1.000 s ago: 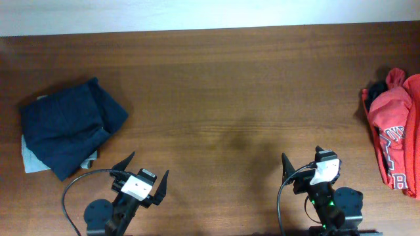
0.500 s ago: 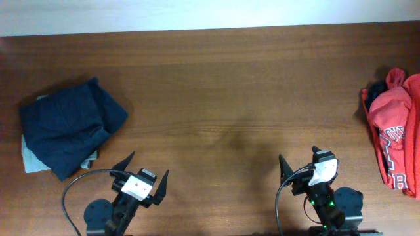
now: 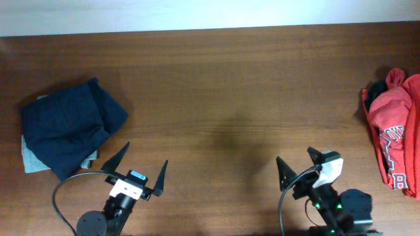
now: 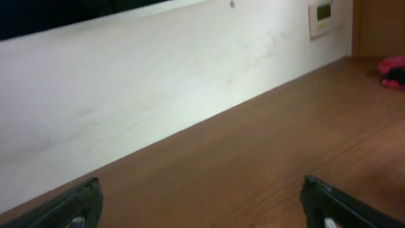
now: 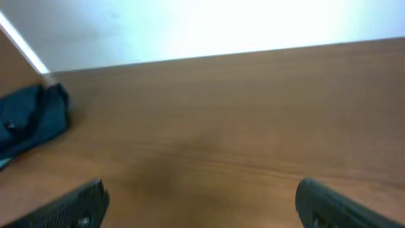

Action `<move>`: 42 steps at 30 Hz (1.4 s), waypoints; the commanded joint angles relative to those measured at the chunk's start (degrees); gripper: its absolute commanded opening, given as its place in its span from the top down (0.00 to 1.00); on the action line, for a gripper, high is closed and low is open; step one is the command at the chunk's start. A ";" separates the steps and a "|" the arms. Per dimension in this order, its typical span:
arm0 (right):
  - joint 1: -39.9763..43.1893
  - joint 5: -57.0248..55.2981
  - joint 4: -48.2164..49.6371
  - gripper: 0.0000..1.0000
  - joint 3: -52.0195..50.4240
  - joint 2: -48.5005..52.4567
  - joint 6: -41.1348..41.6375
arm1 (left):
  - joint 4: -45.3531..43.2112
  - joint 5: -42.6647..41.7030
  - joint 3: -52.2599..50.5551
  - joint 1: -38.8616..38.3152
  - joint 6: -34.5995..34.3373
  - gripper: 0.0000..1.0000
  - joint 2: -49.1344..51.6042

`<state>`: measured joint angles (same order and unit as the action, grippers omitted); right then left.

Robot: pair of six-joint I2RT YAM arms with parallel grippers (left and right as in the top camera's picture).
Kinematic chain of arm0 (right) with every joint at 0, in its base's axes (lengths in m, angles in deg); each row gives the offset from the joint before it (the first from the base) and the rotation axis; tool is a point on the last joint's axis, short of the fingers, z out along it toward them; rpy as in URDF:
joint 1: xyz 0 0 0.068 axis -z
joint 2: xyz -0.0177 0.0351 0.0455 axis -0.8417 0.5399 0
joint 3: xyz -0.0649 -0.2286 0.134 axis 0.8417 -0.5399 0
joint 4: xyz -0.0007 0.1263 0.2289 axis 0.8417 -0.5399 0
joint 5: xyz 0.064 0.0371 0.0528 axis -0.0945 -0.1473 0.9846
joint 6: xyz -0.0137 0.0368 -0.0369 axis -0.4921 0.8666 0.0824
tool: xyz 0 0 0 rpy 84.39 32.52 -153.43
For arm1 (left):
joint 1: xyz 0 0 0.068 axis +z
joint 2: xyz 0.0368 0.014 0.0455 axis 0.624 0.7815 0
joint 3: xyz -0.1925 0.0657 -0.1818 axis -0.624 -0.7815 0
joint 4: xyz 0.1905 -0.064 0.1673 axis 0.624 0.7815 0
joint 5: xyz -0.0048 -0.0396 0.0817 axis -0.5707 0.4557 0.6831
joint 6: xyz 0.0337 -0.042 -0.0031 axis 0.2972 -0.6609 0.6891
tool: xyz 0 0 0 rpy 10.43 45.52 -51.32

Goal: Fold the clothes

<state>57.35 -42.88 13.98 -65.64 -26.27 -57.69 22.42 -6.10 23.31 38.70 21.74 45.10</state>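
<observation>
Clothes lie in two heaps at opposite ends of the wooden table [image 3: 216,78], and neither pincer touches them. The left gripper [image 3: 146,153], at 7 o'clock in the overhead view, has its two black fingers [image 3: 117,158] spread wide with nothing between them; its wrist camera shows bare wood and the white wall beyond. The right gripper [image 3: 293,154], at 5 o'clock, is likewise splayed wide and empty. Out from the left gripper toward 10 o'clock lies a dark navy garment [image 3: 65,128], loosely folded and rumpled. It rests on a pale grey-green piece [image 3: 29,158] whose edge peeks out at the heap's 7 o'clock corner; this heap sits at 9 o'clock on the table. Out from the right gripper toward 2 o'clock, the orange-red T-shirts [image 3: 397,124] are bunched at the table's 3 o'clock edge, partly cut off by the frame. White lettering [image 3: 392,141] shows on them, and a dark piece [image 3: 375,92] is tucked at their 11 o'clock side. Beyond the table at 12 o'clock runs a white wall [image 3: 197,12], with a small panel [image 4: 323,11] visible on it in the left wrist view.
</observation>
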 commanded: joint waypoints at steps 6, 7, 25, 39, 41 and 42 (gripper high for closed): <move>0.37 -9.35 -17.11 0.01 27.61 27.67 0.90 | 7.61 5.16 20.98 -0.20 -6.32 0.01 23.65; 0.37 -9.16 -18.73 0.01 31.19 31.39 0.42 | 9.99 5.33 24.98 -0.20 -6.29 0.01 27.87; 24.83 -17.14 -37.83 0.01 66.86 72.85 14.91 | 41.59 5.29 66.55 -0.22 -4.81 0.01 74.14; 47.71 -14.51 -25.09 0.01 72.67 93.00 11.19 | 41.42 5.31 66.55 -0.22 -4.81 0.01 74.40; 47.78 -14.53 -21.14 0.01 72.67 95.23 10.29 | 41.35 5.29 66.55 -0.22 -4.85 0.01 74.40; 47.67 -14.53 -19.69 0.01 72.67 96.45 9.62 | 41.55 5.27 66.55 -0.22 -5.09 0.01 74.40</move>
<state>105.07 -57.96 -8.21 5.87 67.08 -45.56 63.95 -0.96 88.81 38.66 16.01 119.52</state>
